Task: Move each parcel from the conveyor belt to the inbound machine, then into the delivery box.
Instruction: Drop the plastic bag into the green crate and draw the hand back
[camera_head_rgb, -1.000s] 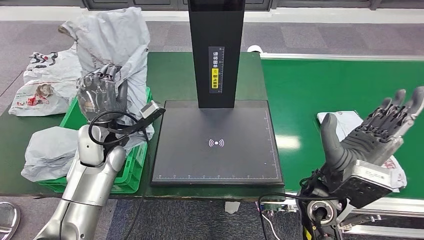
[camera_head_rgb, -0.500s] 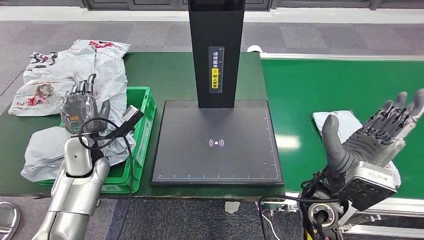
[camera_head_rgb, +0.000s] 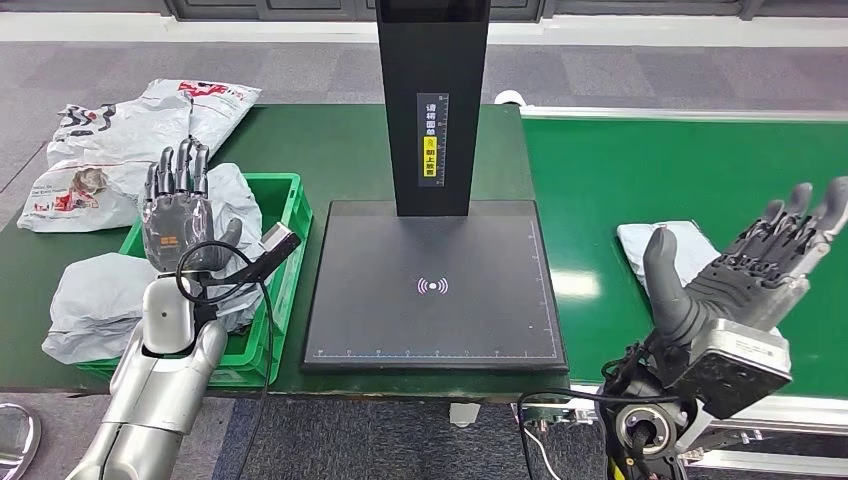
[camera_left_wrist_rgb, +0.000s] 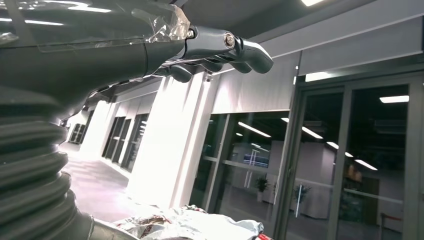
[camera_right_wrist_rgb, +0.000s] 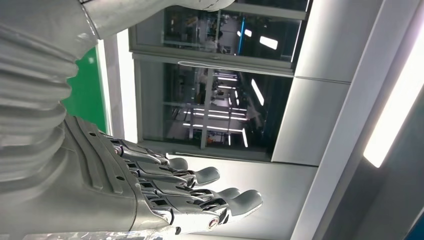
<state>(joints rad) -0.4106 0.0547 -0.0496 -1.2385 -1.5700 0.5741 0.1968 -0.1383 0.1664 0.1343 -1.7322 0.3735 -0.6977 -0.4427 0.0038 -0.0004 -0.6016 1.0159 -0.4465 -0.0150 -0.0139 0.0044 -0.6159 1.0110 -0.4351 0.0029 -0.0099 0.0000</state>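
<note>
Leftmost, in the frame's upper left, grey and white poly mailer bags (camera_head_rgb: 120, 135) lie piled on the green table (camera_head_rgb: 345, 150). Below them the left robot hand (camera_head_rgb: 178, 210) is raised over the green plastic crate (camera_head_rgb: 281, 262), fingers spread and holding nothing; a crumpled grey parcel (camera_head_rgb: 232, 200) rests in the crate behind it. At centre stands the black inbound machine (camera_head_rgb: 432, 285), its flat pad bare. Lower right, the right robot hand (camera_head_rgb: 745, 265) hangs open, fingers apart, above a white parcel (camera_head_rgb: 672, 243) lying on the green conveyor belt (camera_head_rgb: 660, 160).
</note>
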